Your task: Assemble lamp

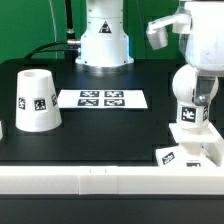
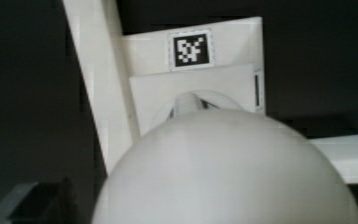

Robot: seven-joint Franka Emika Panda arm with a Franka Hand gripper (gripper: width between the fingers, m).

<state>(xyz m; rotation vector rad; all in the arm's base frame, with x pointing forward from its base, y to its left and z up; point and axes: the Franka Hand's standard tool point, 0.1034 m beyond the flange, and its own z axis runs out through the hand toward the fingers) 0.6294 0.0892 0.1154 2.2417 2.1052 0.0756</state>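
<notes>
We find the gripper (image 1: 192,98) closed on the white rounded plastic bulb (image 1: 188,115), which hangs under the arm at the exterior view's right. The bulb (image 2: 211,170) fills the near part of the wrist view. It is directly above the low square white plastic base (image 1: 185,155) (image 2: 202,80); we cannot tell whether they touch. The white tapered cup-like plastic shade (image 1: 35,100) stands well apart on the black table (image 1: 110,130), to the left of the marker board (image 1: 102,98).
</notes>
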